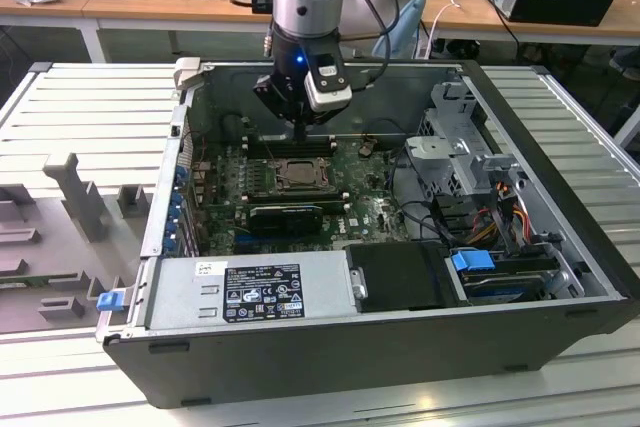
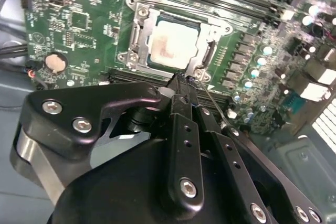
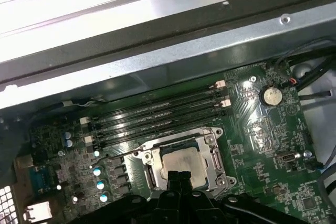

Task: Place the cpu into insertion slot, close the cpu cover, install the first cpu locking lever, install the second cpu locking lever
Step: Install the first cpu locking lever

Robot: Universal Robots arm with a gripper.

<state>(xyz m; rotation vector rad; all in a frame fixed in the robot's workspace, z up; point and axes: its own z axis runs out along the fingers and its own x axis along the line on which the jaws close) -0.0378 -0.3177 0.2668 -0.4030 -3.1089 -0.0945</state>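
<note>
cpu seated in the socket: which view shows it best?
Second wrist view: the cpu is largest there, pale top framed by the cpu cover. In the first wrist view the gripper hides one edge; in the exterior view it is small, below the gripper.
</note>
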